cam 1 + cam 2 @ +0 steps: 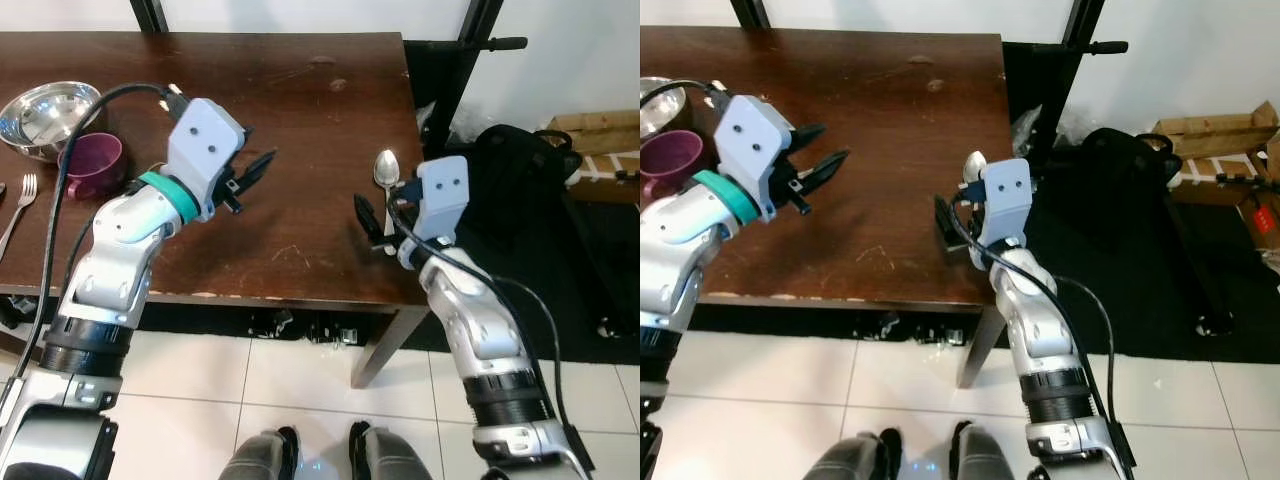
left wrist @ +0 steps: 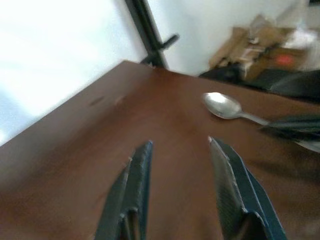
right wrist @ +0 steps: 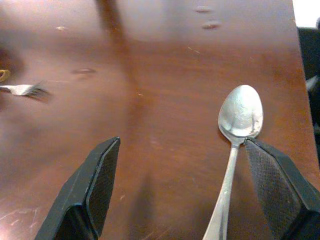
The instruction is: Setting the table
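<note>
Right wrist view looks down on the dark brown wooden tabletop (image 3: 165,100), where the shiny silver metal spoon (image 3: 235,145) lies bowl-up between the two black fingers of the right claw (image 3: 192,185), much nearer one finger and just beside it; the claw is spread wide and grips nothing. No writing or brand mark can be read on the spoon or on either arm. Seen from the head camera, the spoon (image 1: 387,178) lies near the tabletop's right edge, towards its front right corner, with the right claw (image 1: 372,228) low over the wood at the handle end. The left claw (image 1: 250,177) hovers above the middle of the tabletop, well apart from the spoon and to its left, fingers parted and empty. Far to the spoon's left, by the tabletop's left edge, stand a round polished steel bowl (image 1: 45,116) and a purple ceramic mug (image 1: 93,164) just in front of it, with a silver metal fork (image 1: 20,205) lying nearer the front edge. Beyond the tabletop's right edge a black bag (image 1: 525,165) sits on the floor, with brown cardboard boxes (image 1: 600,140) behind it.
</note>
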You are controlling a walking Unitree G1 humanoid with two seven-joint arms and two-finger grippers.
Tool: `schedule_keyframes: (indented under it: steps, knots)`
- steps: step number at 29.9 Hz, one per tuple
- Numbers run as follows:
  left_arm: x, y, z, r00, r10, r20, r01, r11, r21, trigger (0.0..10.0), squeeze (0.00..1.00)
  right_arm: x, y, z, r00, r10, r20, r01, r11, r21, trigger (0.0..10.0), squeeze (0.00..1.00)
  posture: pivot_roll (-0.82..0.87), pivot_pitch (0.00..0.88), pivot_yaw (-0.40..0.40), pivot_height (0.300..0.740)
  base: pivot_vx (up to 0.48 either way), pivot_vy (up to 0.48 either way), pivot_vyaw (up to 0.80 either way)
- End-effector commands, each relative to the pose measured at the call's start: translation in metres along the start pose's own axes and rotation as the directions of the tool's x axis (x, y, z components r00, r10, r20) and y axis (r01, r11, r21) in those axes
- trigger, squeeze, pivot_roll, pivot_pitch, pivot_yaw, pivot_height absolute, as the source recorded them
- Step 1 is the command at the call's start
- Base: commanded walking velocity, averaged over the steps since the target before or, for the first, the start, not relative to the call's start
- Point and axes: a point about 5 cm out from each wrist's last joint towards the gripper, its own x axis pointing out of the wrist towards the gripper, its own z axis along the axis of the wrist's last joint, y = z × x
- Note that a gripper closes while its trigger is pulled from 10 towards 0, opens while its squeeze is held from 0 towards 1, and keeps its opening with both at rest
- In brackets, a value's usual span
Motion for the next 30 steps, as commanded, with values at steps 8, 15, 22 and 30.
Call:
schedule_keyframes:
  steps: [8, 15, 22, 30]
  knots:
    - [0.021, -0.030, 0.003, 0.968, -0.230, 0.098, 0.243, 0.959, -0.144, 10.0, 0.00, 0.021, -0.038, 0.006, 0.964, -0.262, -0.042, 0.264, 0.962, 0.063, 10.0, 0.00, 0.03, 0.153, 0.070, 0.740, 0.000, 0.000, 0.00]
    - [0.036, -0.048, 0.018, 0.922, -0.363, 0.137, 0.376, 0.923, -0.086, 10.0, 0.00, 0.019, -0.056, 0.003, 0.959, -0.268, -0.090, 0.275, 0.958, 0.082, 10.0, 0.00, 0.04, 0.184, 0.082, 0.740, 0.000, 0.000, 0.00]
    - [0.043, -0.046, 0.015, 0.922, -0.373, 0.104, 0.379, 0.924, -0.050, 10.0, 0.00, 0.015, -0.053, -0.010, 0.962, -0.238, -0.132, 0.252, 0.963, 0.099, 10.0, 0.00, 0.03, 0.202, 0.091, 0.740, 0.000, 0.000, 0.00]
    - [0.041, -0.045, 0.011, 0.938, -0.332, 0.096, 0.340, 0.938, -0.074, 10.0, 0.00, 0.018, -0.045, -0.026, 0.955, -0.240, -0.173, 0.244, 0.970, -0.003, 10.0, 0.00, 0.05, 0.209, 0.089, 0.740, 0.000, 0.000, 0.00]
